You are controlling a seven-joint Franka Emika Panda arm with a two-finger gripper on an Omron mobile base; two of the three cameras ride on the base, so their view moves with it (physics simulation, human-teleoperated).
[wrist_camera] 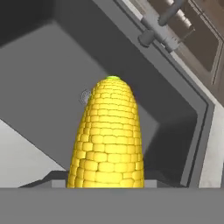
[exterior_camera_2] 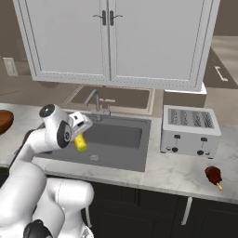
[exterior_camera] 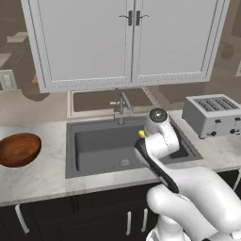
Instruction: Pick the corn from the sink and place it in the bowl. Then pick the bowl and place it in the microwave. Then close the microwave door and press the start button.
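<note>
Over at the left edge of the desk (exterior_camera: 47, 176) sits the bowl (exterior_camera: 19, 149), rim up, well apart from everything else. Across the sink (exterior_camera: 101, 146), out toward its right side, hangs the corn (exterior_camera_2: 81, 142), lifted clear of the basin floor. Pinched at the butt end by the fingers (exterior_camera_2: 79, 135), partly open around the cob, long axis running straight out from the hand. Next carry, by the look of it: leftward, over the sink edge to the bowl.
</note>
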